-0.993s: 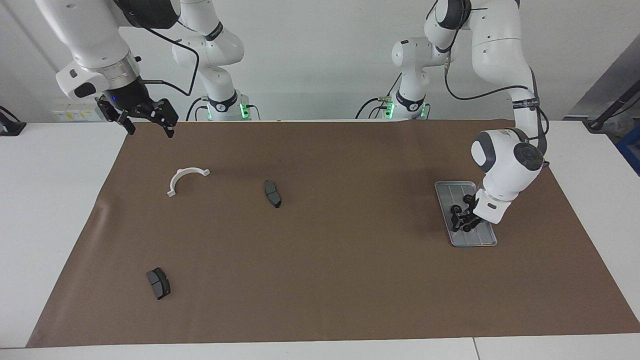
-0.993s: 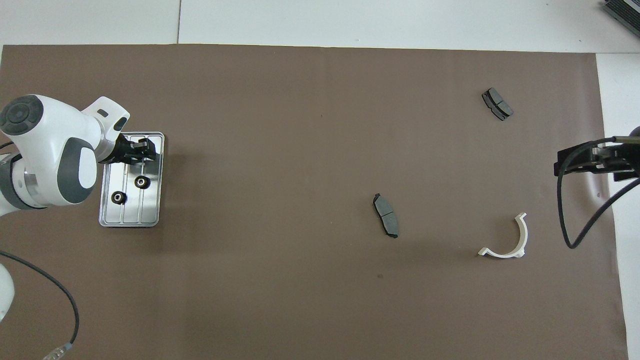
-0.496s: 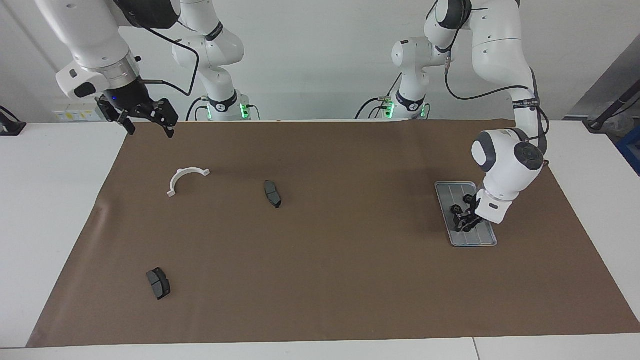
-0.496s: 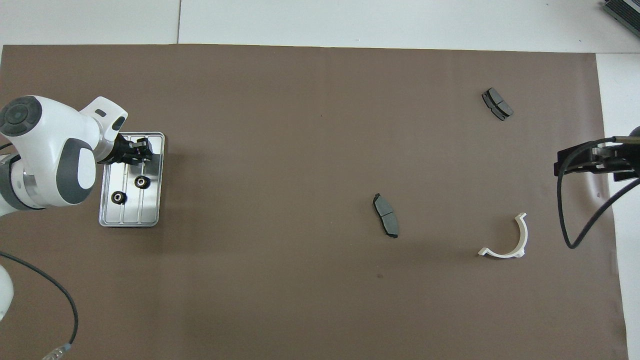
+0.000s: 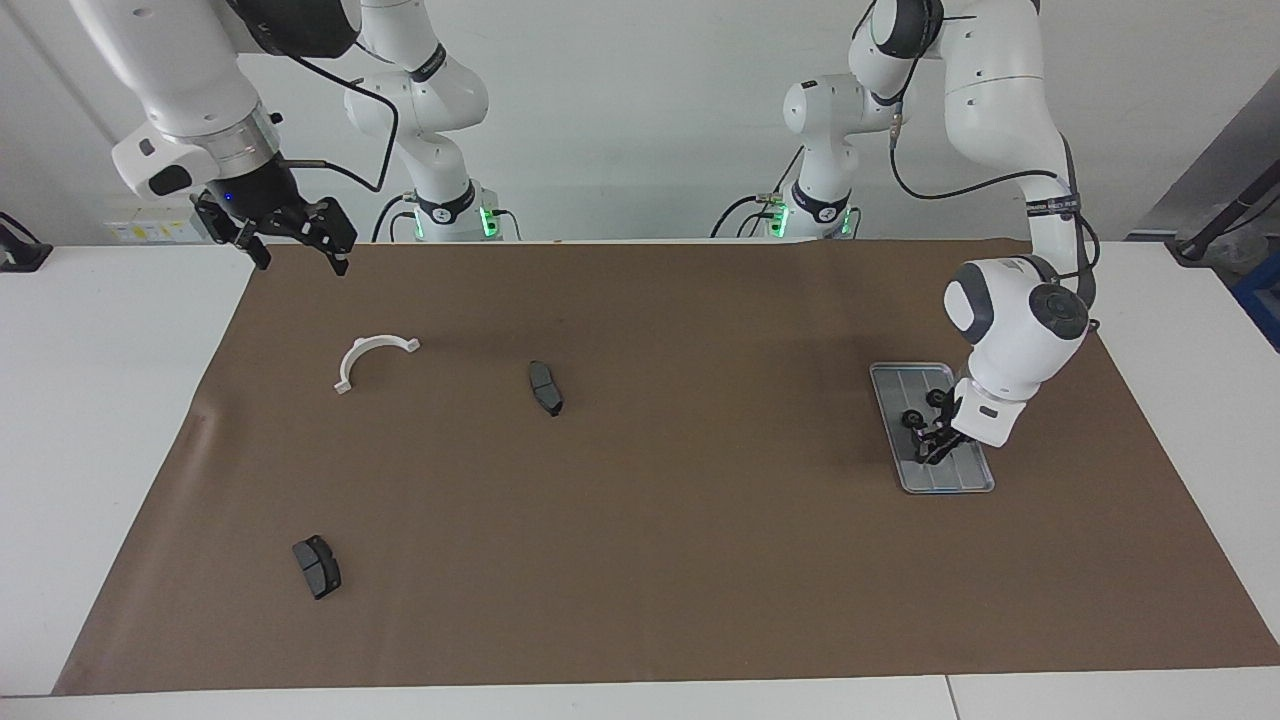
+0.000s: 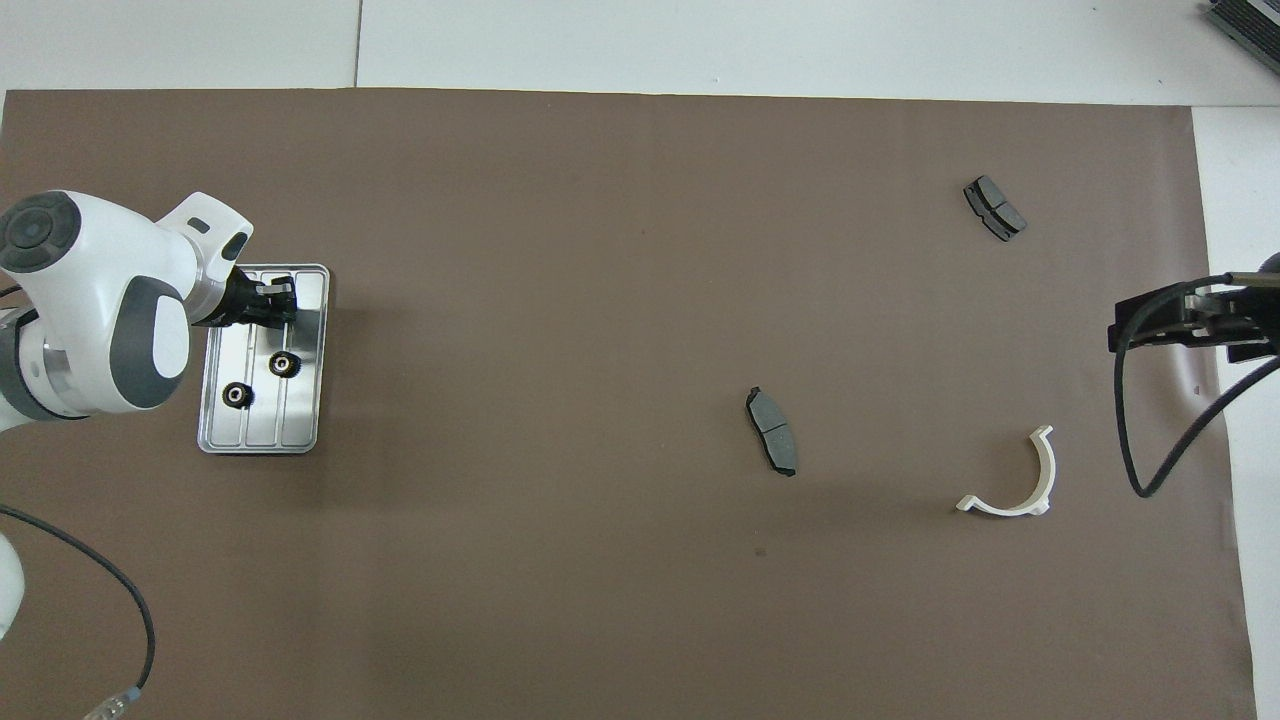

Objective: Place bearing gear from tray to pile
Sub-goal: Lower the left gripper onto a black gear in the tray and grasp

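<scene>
Seemingly little is done yet: nearest the robots, two bearing gears (image 6: 285,365) lie in the tray (image 6: 305,440) at the left arm's end of the mat (image 6: 620,300). Over the tray's farther part hangs the left gripper (image 6: 275,303); whether its jaws grip a gear I cannot tell. No pile shows anywhere, and the right gripper (image 5: 295,245) waits with jaws spread.

White arms (image 5: 1000,90), grey joint caps, black cables, seemingly black fingers (image 5: 338,240).
</scene>
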### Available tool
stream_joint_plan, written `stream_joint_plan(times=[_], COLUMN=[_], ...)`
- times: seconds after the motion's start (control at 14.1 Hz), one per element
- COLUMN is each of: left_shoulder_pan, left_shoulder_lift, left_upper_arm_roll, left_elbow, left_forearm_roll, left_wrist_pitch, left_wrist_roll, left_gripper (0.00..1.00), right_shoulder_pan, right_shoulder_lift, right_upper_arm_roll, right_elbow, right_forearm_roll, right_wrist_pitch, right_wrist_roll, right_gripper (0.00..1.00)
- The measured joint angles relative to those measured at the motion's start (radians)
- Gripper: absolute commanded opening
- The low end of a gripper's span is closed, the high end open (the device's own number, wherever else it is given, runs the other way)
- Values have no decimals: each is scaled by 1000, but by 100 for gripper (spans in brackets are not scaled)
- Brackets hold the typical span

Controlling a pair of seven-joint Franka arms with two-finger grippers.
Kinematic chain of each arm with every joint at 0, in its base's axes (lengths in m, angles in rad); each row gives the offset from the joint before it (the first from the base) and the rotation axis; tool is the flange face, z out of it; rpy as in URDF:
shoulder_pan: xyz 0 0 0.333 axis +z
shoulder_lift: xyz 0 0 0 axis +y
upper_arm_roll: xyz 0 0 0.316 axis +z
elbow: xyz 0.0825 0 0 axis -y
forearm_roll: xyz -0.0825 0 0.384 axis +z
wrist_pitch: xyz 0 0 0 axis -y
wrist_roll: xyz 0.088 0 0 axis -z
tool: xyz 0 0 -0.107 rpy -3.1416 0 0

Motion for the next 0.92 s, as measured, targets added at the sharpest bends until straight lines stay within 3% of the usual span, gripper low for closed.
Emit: stream_joint_plan(times=[0.64, 0.92], left_shoulder_pan=[0, -18], left_shoulder_lift=[-1, 0], left_upper_arm_roll=[0, -14], left_elbow=[1, 62], left_forearm_roll=[1, 13], left_wrist_pitch=[-4, -122], left_wrist_roll=[0, -70], left_gripper=[20, 21], right_shoulder_pan=[0, 0], right_shoulder_lift=[0, 0], right_upper_arm_roll=[0, 0], right_elbow=[0, 0], right_forearm_roll=[0, 0], right_wrist_pitch=[0, 0], right_wrist_roll=[0, 0], right_gripper=[100, 100])
